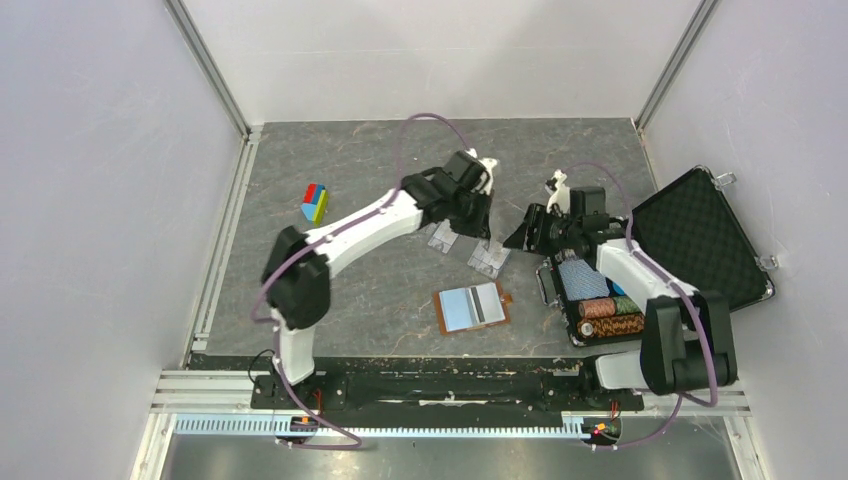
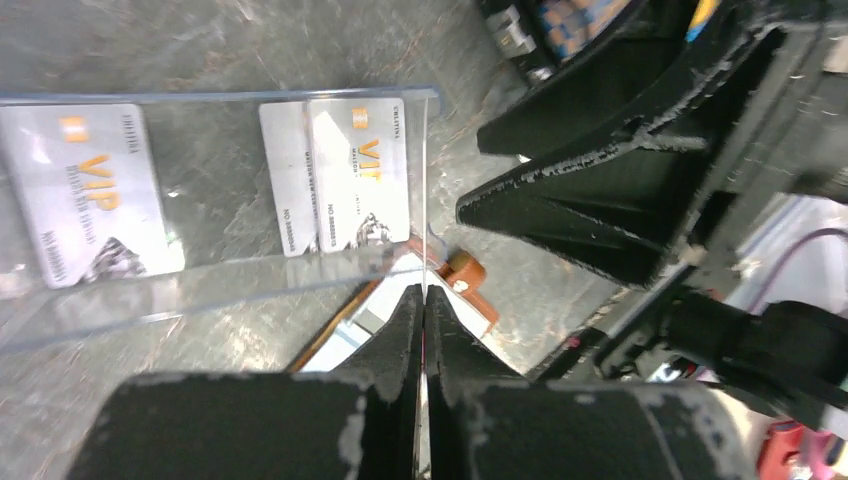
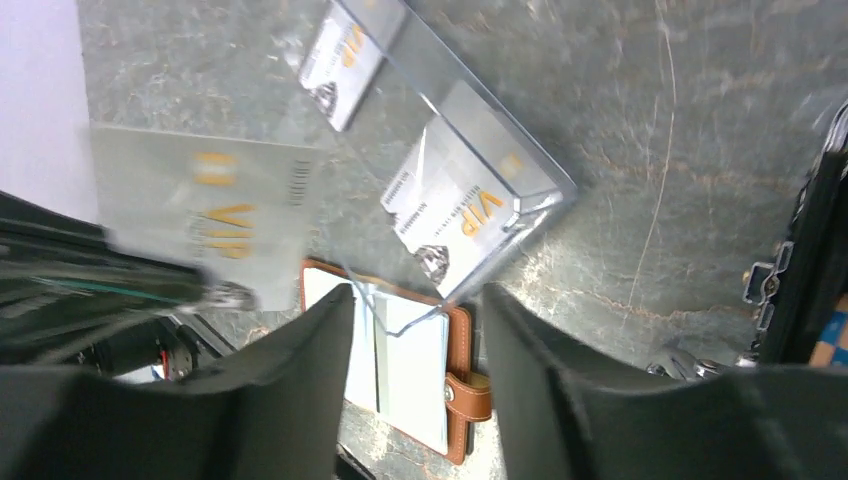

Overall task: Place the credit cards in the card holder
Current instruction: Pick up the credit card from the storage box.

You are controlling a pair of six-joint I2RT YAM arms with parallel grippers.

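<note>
My left gripper (image 1: 482, 218) is shut on a credit card, which shows edge-on as a thin line between its fingers (image 2: 424, 295). In the right wrist view that held card (image 3: 200, 215) shows flat, pale with gold VIP lettering. More credit cards lie in a clear plastic tray (image 1: 487, 258), at its left (image 2: 95, 190) and right (image 2: 350, 175). The brown card holder (image 1: 472, 307) lies open on the table below the tray, with blank pale pages inside and its snap tab (image 3: 470, 395) to the right. My right gripper (image 1: 522, 236) is open and empty (image 3: 415, 295), hovering over the tray corner and the card holder.
A big black foam-lined case (image 1: 700, 235) stands open at the right, with stacks of poker chips (image 1: 610, 315) in its near half. A small coloured block (image 1: 315, 202) lies at the left. White walls enclose the grey table.
</note>
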